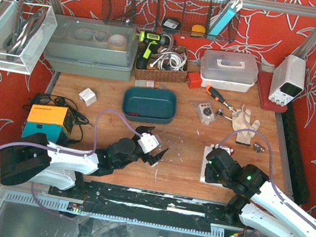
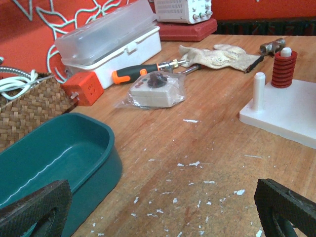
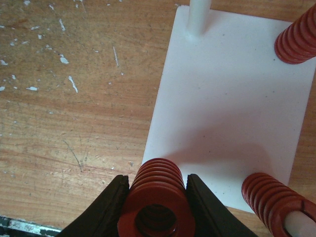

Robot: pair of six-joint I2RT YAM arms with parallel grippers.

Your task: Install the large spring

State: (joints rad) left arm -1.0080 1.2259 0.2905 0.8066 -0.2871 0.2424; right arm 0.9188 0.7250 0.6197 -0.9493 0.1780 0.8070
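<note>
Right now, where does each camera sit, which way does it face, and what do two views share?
Top external: above and behind, looking down on the table; the left arm and right arm show, bases at bottom.
Left wrist: low on the left arm, facing across the wood toward the white plate; its open left fingers frame the bottom corners.
Right wrist: looking steeply down at that plate's near edge; the right fingers clamp a red spring.
Shared: both wrist views show the white plate and its bare peg.

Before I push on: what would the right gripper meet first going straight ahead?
Likely the white base plate, near its corner, the held large spring leading, not the bare peg; depth unclear.
</note>
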